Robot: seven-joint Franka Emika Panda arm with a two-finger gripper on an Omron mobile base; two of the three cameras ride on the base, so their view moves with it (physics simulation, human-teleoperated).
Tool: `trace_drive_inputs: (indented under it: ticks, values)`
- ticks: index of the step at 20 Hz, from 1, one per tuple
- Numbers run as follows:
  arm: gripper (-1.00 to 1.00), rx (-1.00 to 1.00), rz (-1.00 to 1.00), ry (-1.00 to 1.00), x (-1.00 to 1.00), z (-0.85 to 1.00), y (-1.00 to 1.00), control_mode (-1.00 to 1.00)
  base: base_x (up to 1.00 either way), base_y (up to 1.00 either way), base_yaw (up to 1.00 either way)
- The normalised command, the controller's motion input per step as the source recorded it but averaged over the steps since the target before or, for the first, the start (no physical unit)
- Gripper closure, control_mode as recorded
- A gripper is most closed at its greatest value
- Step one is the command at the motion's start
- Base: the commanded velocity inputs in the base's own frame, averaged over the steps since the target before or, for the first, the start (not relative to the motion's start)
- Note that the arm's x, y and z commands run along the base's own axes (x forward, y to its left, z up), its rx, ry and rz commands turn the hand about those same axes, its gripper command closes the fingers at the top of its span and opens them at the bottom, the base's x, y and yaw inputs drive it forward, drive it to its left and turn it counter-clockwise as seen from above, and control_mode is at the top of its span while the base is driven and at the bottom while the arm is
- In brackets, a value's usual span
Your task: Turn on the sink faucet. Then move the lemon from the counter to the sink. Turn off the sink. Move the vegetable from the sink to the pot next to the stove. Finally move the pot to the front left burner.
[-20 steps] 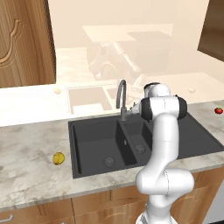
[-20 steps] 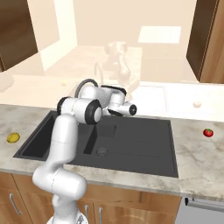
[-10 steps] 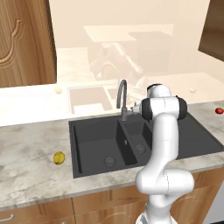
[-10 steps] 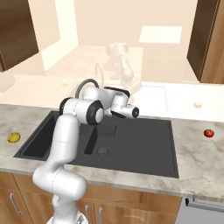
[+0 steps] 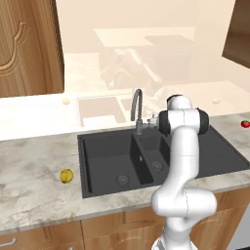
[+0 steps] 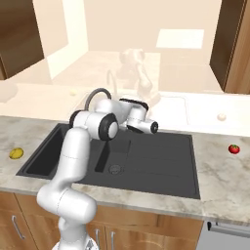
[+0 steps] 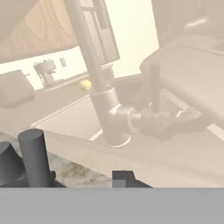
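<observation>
The sink faucet [image 5: 136, 106] rises from the back rim of the black sink [image 5: 102, 161], at the divide between the two basins, its arched spout curving forward over them. The white arm bends over the sink's right half, and its tool [image 5: 154, 120] sits low, just right of the faucet's base, near the small side lever. The arm's own elbow hides most of the tool in the left base view. Whether its jaws are open, closed or pinching the lever cannot be told from these views. In the hand view a dark upright cylinder stands at the lower left, and a pale mirrored copy of the faucet shows in the glossy wall behind it.

The lemon [image 5: 66, 176] lies on the marbled tabletop [image 5: 34, 161] left of the sink, a little way off its left edge and well apart from the tool. In the right base view the same lemon [image 6: 16, 153] is at the far left. A small red tomato [image 5: 245, 124] rests on the tabletop to the right of the ribbed drainboard. Wooden cabinets [image 5: 112, 227] run beneath the tabletop
</observation>
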Motion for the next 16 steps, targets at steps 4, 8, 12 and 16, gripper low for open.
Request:
trace_drive_inputs:
  ticks: [4,8,12,16]
  values:
    - [1.00,0.09,0.00,0.10,0.04,-0.59,-0.93,-1.00,0.00,0.00,0.00]
    - [1.00,0.10,0.00,0.10,0.01,-0.60,-0.90,-1.00,0.00,0.00,0.00]
    - [1.00,0.11,0.00,0.08,0.00,-0.56,-0.82,-1.00,0.00,0.00,0.00]
    - [-1.00,0.08,-0.01,0.11,0.01,-0.30,-0.46,-1.00,0.00,0.00,0.00]
